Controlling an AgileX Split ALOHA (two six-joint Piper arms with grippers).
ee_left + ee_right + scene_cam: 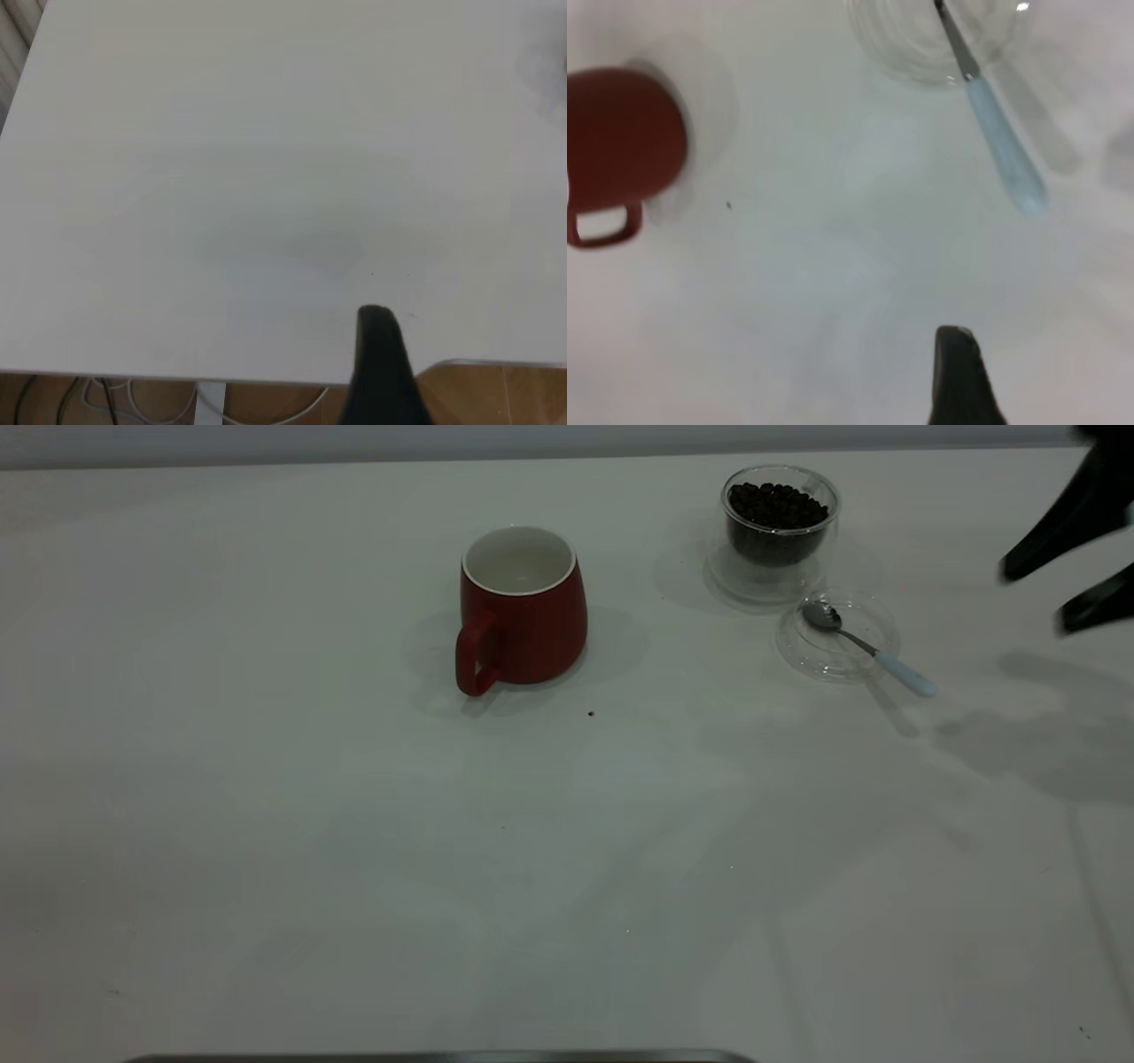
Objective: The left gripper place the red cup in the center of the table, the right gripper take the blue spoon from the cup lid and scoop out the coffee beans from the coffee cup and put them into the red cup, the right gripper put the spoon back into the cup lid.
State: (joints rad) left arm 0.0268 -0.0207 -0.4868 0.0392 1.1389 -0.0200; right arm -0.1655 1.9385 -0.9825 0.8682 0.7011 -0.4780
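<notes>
Red cup [523, 615] empty; coffee cup [779, 518] w/ beans; spoon [864, 646] on lid [837, 642]; right gripper [1067, 580] released.

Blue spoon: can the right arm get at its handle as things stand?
Probably yes. The blue spoon lies in the cup lid, its handle overhanging the rim toward the right gripper, with only bare table between them.

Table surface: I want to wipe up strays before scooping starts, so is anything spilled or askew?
One small dark speck, maybe a stray bean, lies on the table just in front of the red cup. Otherwise the spoon rests in the lid and the bean cup stands upright.
</notes>
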